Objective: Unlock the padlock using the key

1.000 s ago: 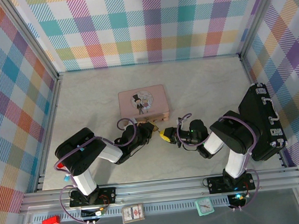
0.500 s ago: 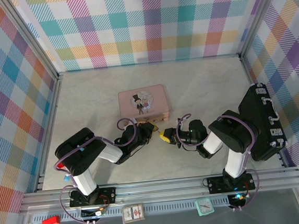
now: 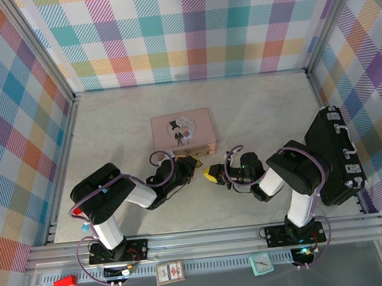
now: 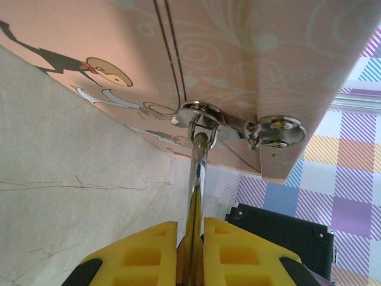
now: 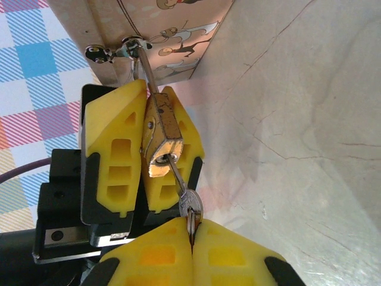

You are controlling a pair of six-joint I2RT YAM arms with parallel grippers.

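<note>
The small brass padlock [image 5: 161, 134] hangs by its silver shackle [image 5: 147, 65] from the clasp [image 5: 130, 44] of the pink tin [image 3: 182, 130]. My left gripper [image 5: 155, 89] is shut on the padlock's body, its yellow fingers [image 5: 113, 149] on either side. The key [image 5: 189, 202] sits with its blade in the keyhole. My right gripper [image 5: 191, 231] is shut on the key's round head. In the left wrist view the left gripper [image 4: 190, 229] pinches the padlock [image 4: 193, 238], and the shackle [image 4: 199, 155] rises to the clasp [image 4: 199, 114]. From above, both grippers meet just below the tin's front right corner, left gripper [image 3: 192, 167], right gripper [image 3: 212, 174].
A black case [image 3: 336, 157] lies at the right side of the table, close behind the right arm. The pink tin [image 4: 238, 59] is directly ahead of both grippers. Plaid walls enclose the table [image 3: 262, 110] on three sides.
The right arm has shifted very slightly. Both grips look the same as before.
</note>
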